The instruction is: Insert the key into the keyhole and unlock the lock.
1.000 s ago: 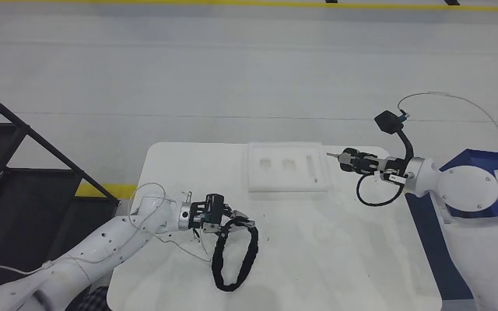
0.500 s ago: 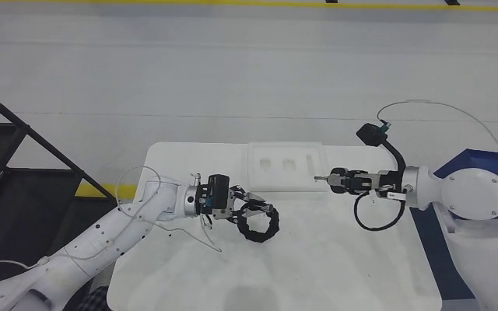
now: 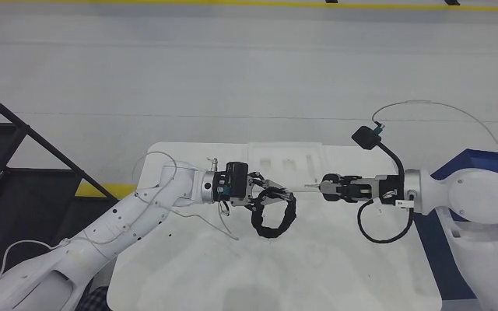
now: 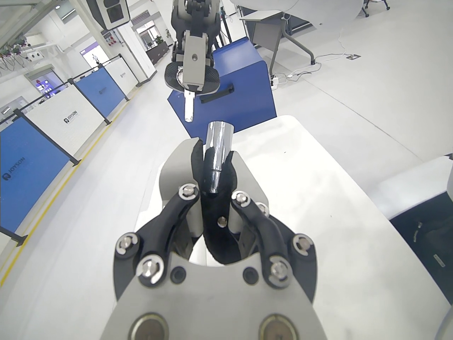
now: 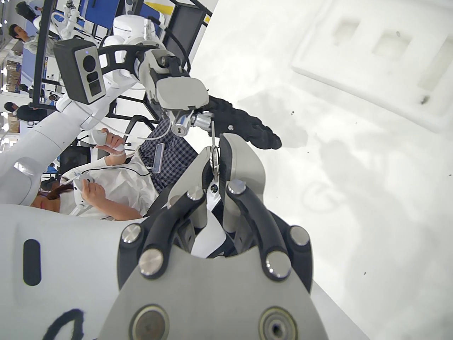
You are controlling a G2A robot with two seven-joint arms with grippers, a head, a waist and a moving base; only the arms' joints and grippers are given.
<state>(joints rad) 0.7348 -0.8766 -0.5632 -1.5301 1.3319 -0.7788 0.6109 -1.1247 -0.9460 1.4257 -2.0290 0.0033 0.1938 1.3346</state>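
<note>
The lock is gripped tightly in the left gripper above the centre of the table. The key is pinched in the closed right gripper at the lock's 3 o'clock, its tip near the keyhole.

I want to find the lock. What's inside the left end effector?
The left end effector grips the lock; its silver cylinder pokes out. The part between the fingers is covered.
</note>
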